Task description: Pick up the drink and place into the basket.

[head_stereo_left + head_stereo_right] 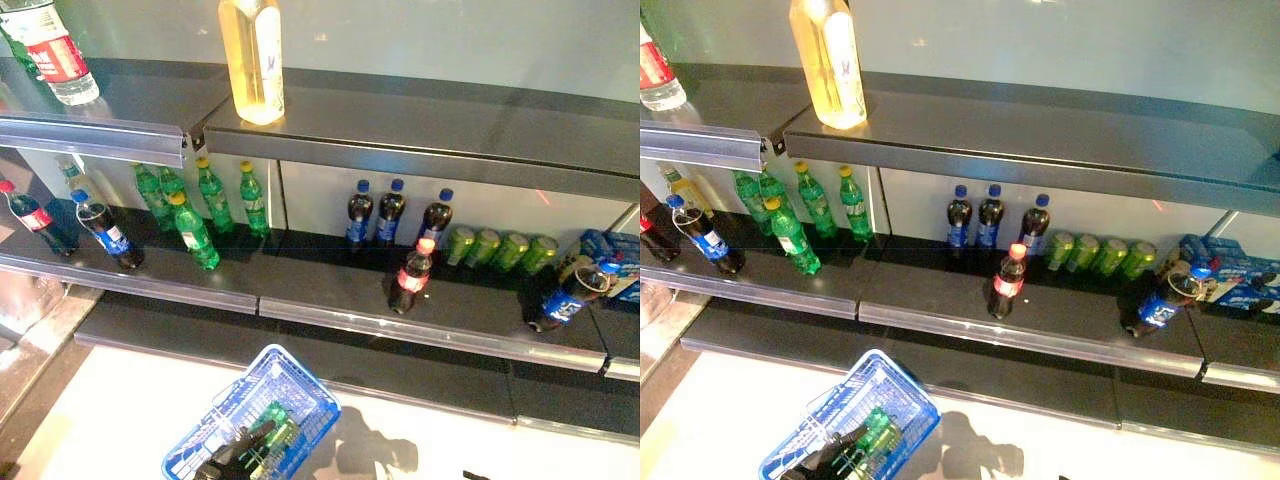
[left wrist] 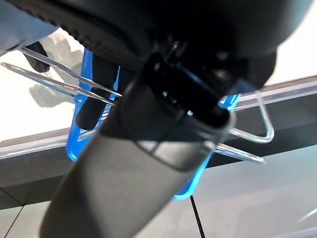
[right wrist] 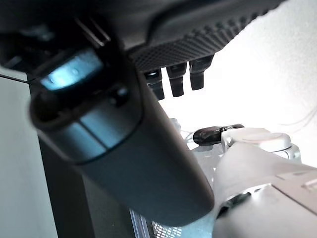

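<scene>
Left eye view: left hand (image 1: 235, 455) fingers curled round blue basket (image 1: 300, 395) handle; cola bottle (image 1: 412, 276) on shelf (image 1: 330, 300); right fingers unclear.

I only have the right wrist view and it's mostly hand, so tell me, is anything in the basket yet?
Observer: Yes, a green drink lies in the blue basket.
Operator: What's holding the basket?
Observer: The left hand, curled round its wire handles.
Operator: Which drink stands out front on the shelf?
Observer: A red-capped cola bottle stands alone, upright, near the front of the middle shelf.
</scene>
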Tool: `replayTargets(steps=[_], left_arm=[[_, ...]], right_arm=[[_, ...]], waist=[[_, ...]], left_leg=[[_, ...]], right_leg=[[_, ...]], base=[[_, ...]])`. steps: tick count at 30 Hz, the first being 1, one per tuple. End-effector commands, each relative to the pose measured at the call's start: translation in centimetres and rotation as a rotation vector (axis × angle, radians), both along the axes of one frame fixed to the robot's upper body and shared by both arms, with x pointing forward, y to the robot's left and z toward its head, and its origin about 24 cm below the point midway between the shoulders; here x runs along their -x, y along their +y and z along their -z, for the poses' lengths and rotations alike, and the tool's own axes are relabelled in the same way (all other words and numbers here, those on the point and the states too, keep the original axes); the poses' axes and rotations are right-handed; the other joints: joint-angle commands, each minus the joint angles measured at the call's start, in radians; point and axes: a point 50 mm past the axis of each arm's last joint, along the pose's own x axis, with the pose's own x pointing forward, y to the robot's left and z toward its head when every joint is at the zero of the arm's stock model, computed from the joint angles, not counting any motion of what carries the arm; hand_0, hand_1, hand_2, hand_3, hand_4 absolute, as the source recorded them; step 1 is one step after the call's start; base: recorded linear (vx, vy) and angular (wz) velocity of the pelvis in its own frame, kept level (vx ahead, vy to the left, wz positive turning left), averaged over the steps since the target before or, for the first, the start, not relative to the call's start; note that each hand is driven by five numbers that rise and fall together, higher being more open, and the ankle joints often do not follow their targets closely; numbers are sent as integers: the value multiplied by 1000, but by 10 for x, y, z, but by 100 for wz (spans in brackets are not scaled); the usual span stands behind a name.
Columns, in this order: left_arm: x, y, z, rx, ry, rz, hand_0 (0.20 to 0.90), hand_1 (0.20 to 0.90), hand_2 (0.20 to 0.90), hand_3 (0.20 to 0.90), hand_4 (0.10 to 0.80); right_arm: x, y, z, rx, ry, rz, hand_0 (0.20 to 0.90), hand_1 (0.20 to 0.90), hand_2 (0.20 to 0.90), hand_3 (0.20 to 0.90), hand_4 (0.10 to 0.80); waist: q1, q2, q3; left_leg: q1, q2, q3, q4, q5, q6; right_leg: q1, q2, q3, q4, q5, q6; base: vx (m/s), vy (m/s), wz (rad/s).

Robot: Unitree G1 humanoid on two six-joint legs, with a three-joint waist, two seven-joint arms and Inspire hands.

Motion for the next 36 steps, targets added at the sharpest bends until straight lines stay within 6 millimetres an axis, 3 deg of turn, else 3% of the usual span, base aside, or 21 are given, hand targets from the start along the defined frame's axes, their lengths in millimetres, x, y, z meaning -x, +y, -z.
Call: replayTargets(steps=[1, 17, 23, 26, 32, 35, 36], left_arm=[[-49, 14, -25, -7, -269, 44, 300, 300, 300, 200, 100], [-45, 21, -24, -18, -251, 21, 300, 300, 300, 200, 100], [-28, 24, -19, -21, -206, 30, 300, 300, 300, 200, 100], [-23, 24, -17, -21, -190, 32, 300, 300, 300, 200, 100], [-70, 14, -31, -6, -316, 36, 300, 300, 300, 200, 100], [-87, 10, -38, 4, -368, 30, 300, 300, 300, 200, 100], [-97, 8, -43, 13, -409, 17, 300, 300, 300, 200, 100]], right_arm=[[-6, -14, -5, 37, -22, 26, 900, 900, 900, 900, 800], [-3, -14, -4, 36, -11, 7, 900, 900, 900, 900, 800], [5, -14, -3, 30, 14, 0, 900, 900, 900, 900, 800], [11, -16, -3, 39, 43, -33, 900, 900, 900, 900, 800], [-24, -22, -11, 75, -47, -56, 900, 900, 900, 900, 800], [-41, -24, -16, 92, -99, -53, 900, 900, 900, 900, 800], [-53, -27, -21, 111, -149, -58, 900, 900, 900, 900, 800]], waist=[[48, -22, 9], [35, -6, -10], [33, -7, -4], [26, -1, 17], [30, 9, 131], [27, 11, 178], [21, 14, 217]], left_leg=[[-3, -22, 6, 83, -74, 30], [35, -39, -8, 48, -83, 30], [44, -32, -8, 16, -68, 25], [26, -15, 5, 10, -47, 7], [-122, -6, -7, 79, -25, 3], [-203, -7, -21, 159, -37, 9], [-276, 1, -26, 260, -60, 12]], right_leg=[[15, -100, -31, 92, -23, 41], [11, -108, -37, 116, -29, 58], [13, -103, -29, 89, -10, 66], [-7, -110, -34, 73, 12, 76], [-174, -130, -38, 140, 27, 73], [-259, -134, -30, 218, 13, 71], [-340, -141, -18, 331, -21, 65]], base=[[0, 0, 0], [-2, 3, 1], [59, -17, 0], [25, -11, 0], [-297, -26, -3], [-270, -11, 4], [-259, 12, 0]])
